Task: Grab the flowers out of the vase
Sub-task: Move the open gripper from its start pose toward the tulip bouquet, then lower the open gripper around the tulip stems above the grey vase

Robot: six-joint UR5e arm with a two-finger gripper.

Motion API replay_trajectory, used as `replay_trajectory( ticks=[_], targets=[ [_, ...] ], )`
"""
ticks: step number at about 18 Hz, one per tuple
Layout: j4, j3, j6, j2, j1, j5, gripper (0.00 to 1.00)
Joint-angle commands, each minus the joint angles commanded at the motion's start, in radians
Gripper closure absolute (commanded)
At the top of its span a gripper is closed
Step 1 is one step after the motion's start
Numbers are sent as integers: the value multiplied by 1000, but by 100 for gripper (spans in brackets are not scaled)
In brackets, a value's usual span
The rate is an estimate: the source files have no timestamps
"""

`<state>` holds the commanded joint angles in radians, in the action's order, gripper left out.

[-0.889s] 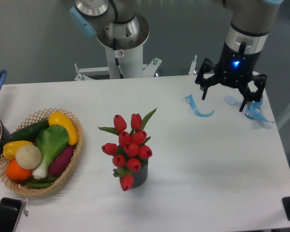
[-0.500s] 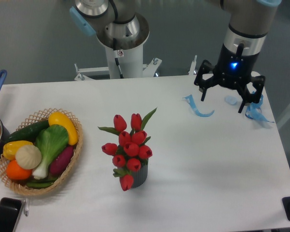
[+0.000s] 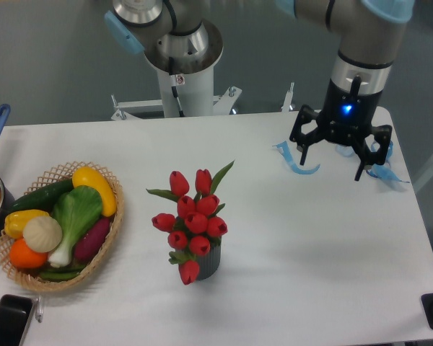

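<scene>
A woven wicker basket (image 3: 110, 225) filled with colourful toy vegetables (image 3: 65, 220) is seen at the left of the white table (image 3: 310, 252). Near the table's middle, a bunch of red closed tulip buds with green leaves (image 3: 193, 216) is held upright in a small dark ribbed cylindrical vase (image 3: 208, 264). Well apart, at the far right, the black two-finger gripper (image 3: 331, 156) is seen above curled blue ribbon strips (image 3: 296, 162), its fingers spread and nothing grasped.

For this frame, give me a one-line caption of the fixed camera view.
Open tool hangs over the table's far right, well away from the red flowers standing in their dark vase.
</scene>
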<state>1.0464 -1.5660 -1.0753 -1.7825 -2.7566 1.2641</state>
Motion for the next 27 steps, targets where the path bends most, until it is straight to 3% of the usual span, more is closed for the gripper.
replay_trajectory(
  ticks=[3,6,7,11,13,20,24,27],
  targets=[
    [-14,-38,-2,-8,9,0,0],
    [-132,-109,0,-6,5,-12,0],
    [-147,-124,-5,-6,0,-44,0],
    [-152,-184,-81,-6,-26,-159,0],
    [-166,-258,-173,2,-31,-288,0],
    [-169,-292,-186,9,-20,-623,0],
    [-170,-322,-236,17,-11,-666,0],
    [-204,-322,-236,14,0,-670,0]
  ],
)
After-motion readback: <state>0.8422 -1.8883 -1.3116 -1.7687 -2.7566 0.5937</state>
